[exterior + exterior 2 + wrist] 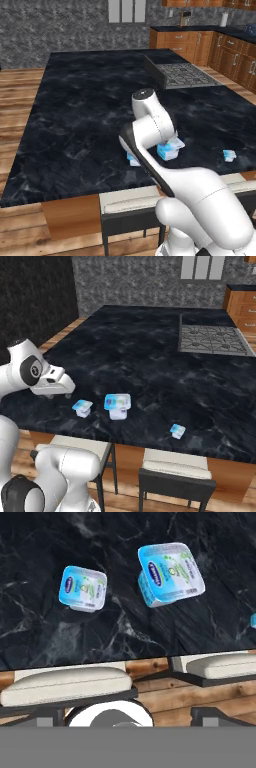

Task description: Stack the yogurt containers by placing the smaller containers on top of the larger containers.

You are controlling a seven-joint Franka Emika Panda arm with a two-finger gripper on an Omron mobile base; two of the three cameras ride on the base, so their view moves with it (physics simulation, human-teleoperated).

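On the black marble counter, near its front edge, stands the larger container (118, 405), a wide white tub with a light-blue and white lid (170, 149) (170, 573). A smaller container (82, 407) sits just to its left (83, 588); in the left base view my arm partly hides this small cup (132, 160). Another smaller container (177, 431) stands apart to the right (229, 155), cut by the hand view's right edge (253, 620). My gripper (56, 395) hovers open and empty above the counter, left of the cups and touching none of them.
A cooktop (212, 338) is set into the counter's far right (185, 75). Two cushioned stools (175, 466) (75, 445) stand under the counter's front edge (65, 684). Wooden cabinets (200, 45) line the back right.
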